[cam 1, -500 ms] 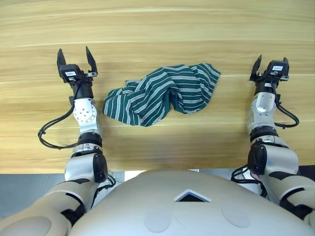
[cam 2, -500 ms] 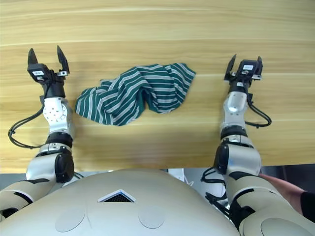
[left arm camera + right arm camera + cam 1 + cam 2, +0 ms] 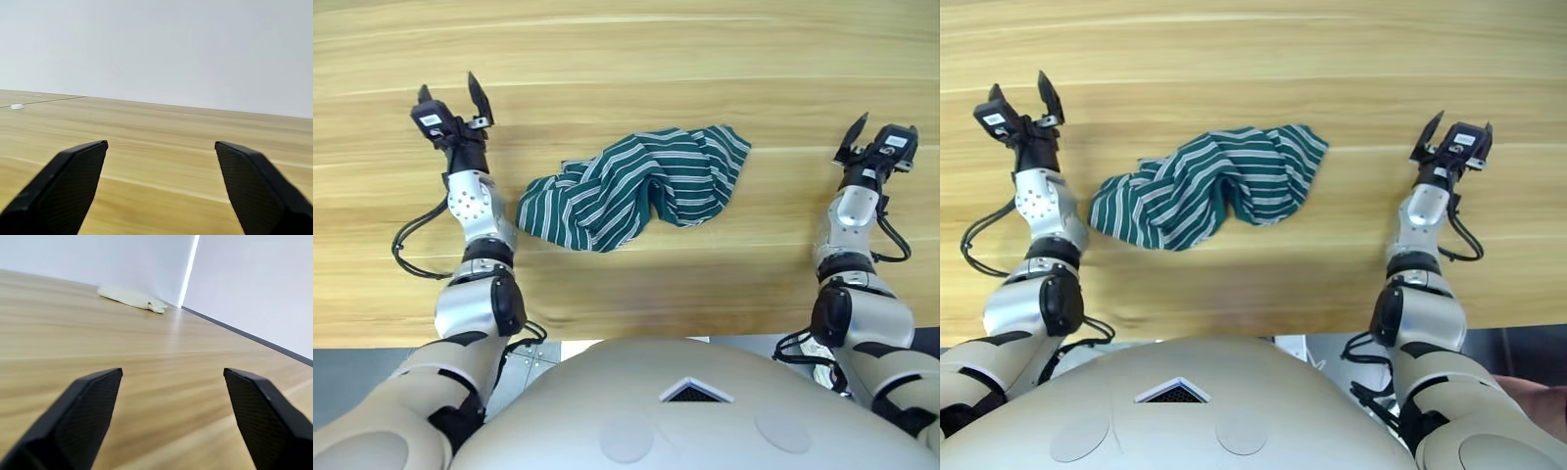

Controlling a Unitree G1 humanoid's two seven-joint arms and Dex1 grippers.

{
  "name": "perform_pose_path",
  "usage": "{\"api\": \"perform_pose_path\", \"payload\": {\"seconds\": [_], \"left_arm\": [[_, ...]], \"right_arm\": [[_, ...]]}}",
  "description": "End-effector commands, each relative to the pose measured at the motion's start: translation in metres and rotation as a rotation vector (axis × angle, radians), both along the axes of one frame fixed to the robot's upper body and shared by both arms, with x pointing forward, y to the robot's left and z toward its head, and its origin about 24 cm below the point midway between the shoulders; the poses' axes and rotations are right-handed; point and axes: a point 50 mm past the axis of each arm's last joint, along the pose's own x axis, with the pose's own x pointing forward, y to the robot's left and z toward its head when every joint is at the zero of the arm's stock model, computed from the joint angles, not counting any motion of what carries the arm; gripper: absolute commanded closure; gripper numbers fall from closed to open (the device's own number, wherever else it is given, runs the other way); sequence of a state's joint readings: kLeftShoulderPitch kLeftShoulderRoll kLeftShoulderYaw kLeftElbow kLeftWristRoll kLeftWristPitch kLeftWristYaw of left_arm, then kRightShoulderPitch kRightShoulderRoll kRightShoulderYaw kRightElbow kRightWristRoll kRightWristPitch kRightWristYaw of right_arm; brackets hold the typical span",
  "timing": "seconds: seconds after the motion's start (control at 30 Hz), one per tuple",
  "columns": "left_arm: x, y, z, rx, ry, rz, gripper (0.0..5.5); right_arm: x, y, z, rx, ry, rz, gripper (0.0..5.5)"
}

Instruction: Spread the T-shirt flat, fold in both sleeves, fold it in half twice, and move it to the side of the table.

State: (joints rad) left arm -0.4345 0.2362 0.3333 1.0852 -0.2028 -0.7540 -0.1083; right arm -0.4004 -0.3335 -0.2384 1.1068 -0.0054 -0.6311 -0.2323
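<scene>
The green T-shirt (image 3: 636, 186) with white stripes lies crumpled in a heap at the middle of the wooden table (image 3: 626, 49). My left gripper (image 3: 448, 86) is open above the table, well to the left of the shirt and slightly farther back, holding nothing. My right gripper (image 3: 886, 125) is open too, far to the right of the shirt near the view's right border, also holding nothing. In each wrist view the two black fingers (image 3: 73, 171) (image 3: 93, 401) stand wide apart over bare wood.
The table's front edge (image 3: 636, 341) runs just before my torso. A pale crumpled cloth (image 3: 132, 297) lies far off on the table in the right wrist view. A small white object (image 3: 17, 106) sits far off in the left wrist view.
Both arms have swung outward, away from the shirt: the left gripper to the left and a little farther back, the right gripper to the right. The shirt has not moved.
</scene>
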Motion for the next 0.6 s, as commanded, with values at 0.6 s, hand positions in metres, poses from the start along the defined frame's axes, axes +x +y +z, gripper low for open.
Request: {"api": "perform_pose_path", "payload": {"seconds": [0.6], "left_arm": [[0.0,-0.019,-0.003,-0.006,-0.014,-0.087,1.41]], "right_arm": [[0.023,0.032,0.017,-0.243,-0.038,0.171,1.66]]}}
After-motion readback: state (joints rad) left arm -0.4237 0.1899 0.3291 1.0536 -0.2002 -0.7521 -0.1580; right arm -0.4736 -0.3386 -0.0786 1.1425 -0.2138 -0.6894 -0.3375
